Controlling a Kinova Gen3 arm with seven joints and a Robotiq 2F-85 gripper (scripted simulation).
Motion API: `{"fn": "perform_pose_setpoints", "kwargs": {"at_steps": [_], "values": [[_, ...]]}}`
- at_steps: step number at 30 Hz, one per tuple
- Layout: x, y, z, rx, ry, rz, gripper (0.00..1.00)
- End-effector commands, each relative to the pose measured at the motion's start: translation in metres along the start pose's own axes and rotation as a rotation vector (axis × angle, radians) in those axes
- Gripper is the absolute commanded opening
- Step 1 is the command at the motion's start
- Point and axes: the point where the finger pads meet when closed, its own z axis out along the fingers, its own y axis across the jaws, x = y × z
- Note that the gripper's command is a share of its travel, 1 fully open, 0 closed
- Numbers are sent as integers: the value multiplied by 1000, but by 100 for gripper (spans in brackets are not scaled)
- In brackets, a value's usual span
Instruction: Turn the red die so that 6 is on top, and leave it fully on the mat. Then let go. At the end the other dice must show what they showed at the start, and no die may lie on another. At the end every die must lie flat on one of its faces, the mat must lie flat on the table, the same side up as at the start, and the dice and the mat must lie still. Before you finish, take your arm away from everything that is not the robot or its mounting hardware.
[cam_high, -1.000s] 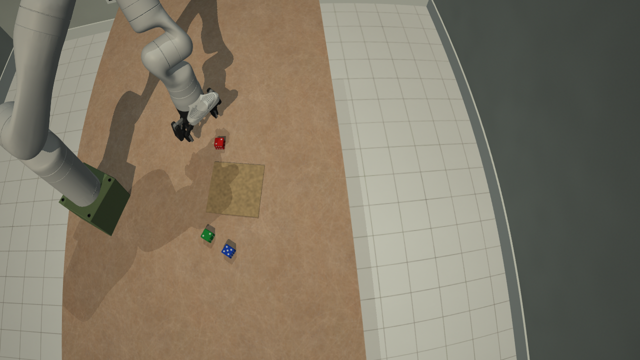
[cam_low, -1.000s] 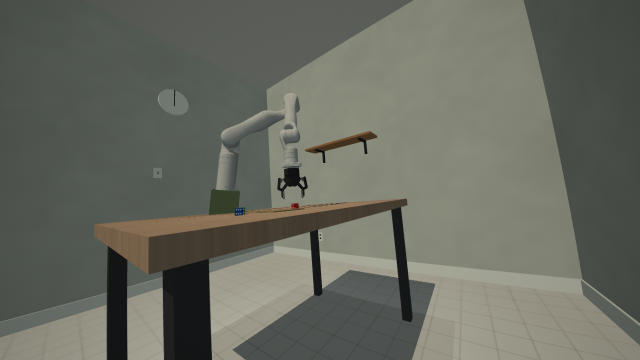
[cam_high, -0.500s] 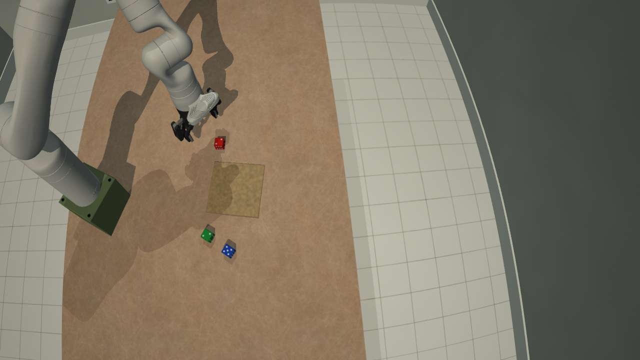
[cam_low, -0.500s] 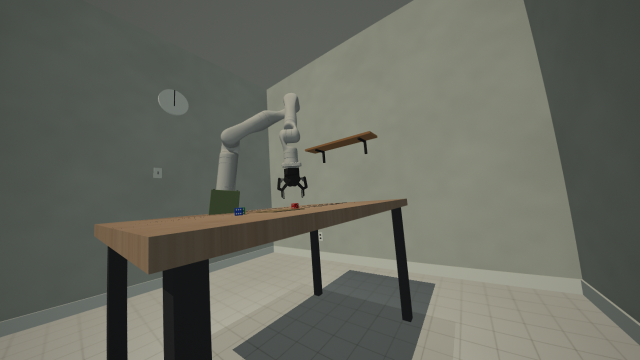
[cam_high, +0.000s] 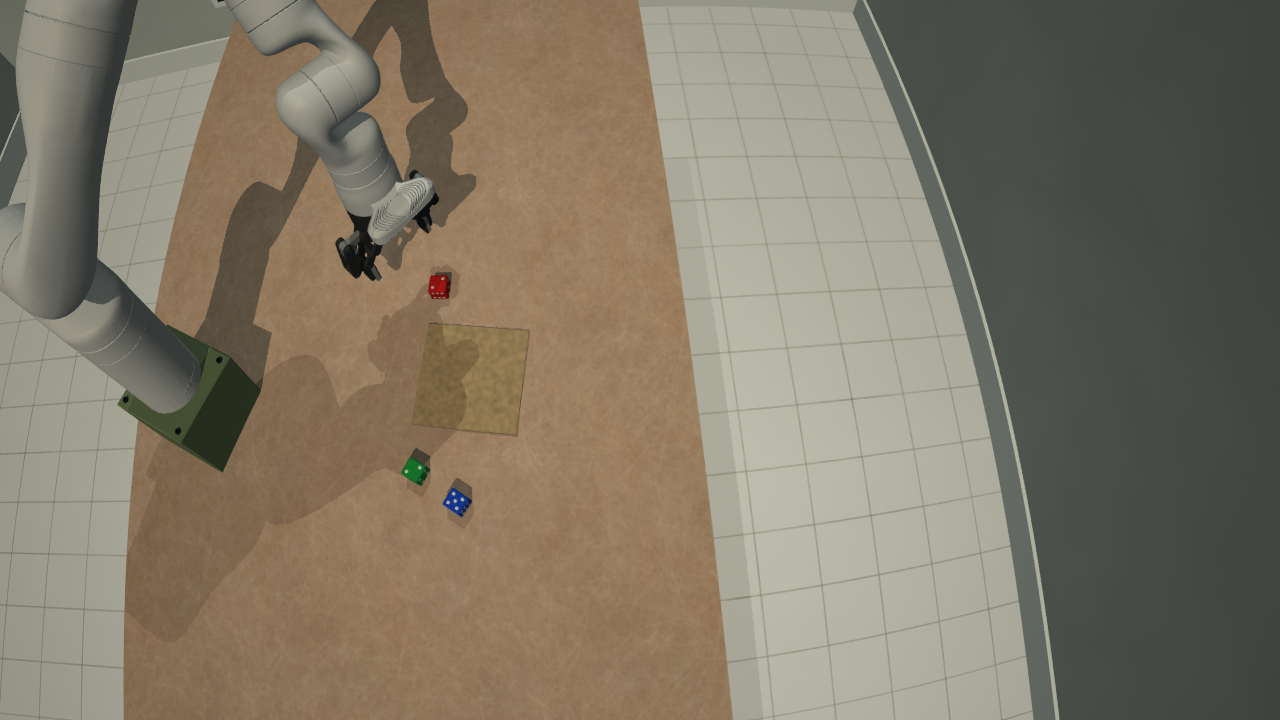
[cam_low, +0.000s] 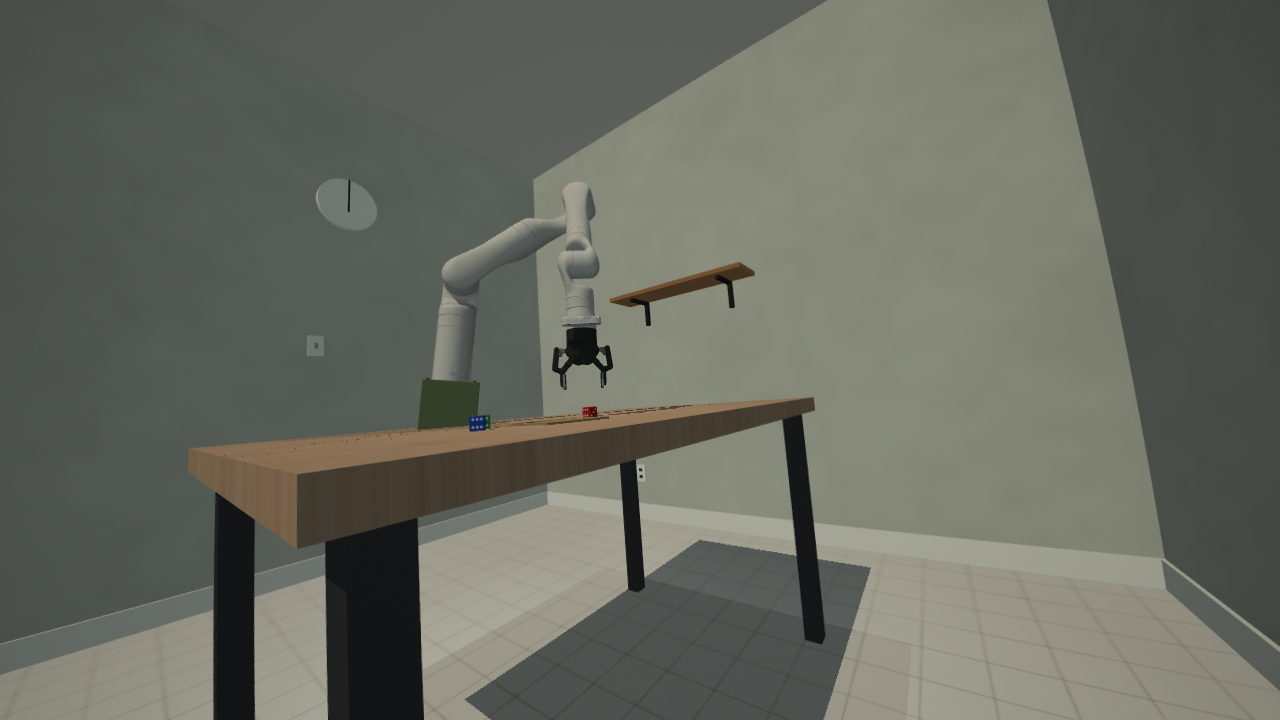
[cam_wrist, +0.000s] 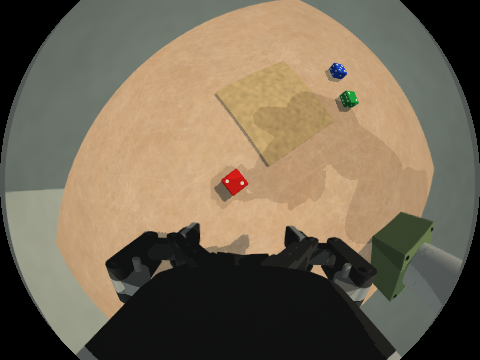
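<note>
From the top view, the end effector has its fingers spread apart, and the red die lies near its fingertips, off the mat, with two pips on top and a six-pip side visible. The mat lies farther from the end effector than the red die; beyond it, the green die shows two pips on top and the blue die five. The exterior view alone shows height: the end effector hangs above the desk, with the red die below and apart from it. The blue die partly hides the green one here, and a wall shelf is visible behind the arm. In the wrist view, the red die lies ahead of the gap between the fingers, on the desk. The mat is farther ahead, partly shadowed, with the green and blue dice past its far side and the green mount beside the end effector.
</note>
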Motion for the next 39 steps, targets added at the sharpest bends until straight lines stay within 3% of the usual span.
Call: {"fn": "perform_pose_setpoints", "kwargs": {"at_steps": [1,3,18,29,39], "values": [[-3,-6,-12,15,-2,-5,100],[-3,-6,-12,15,-2,-5,100],[-3,-5,-65,15,-2,-5,100],[-2,-5,-81,15,-2,-5,100],[-2,-4,-83,15,-2,-5,100]]}}
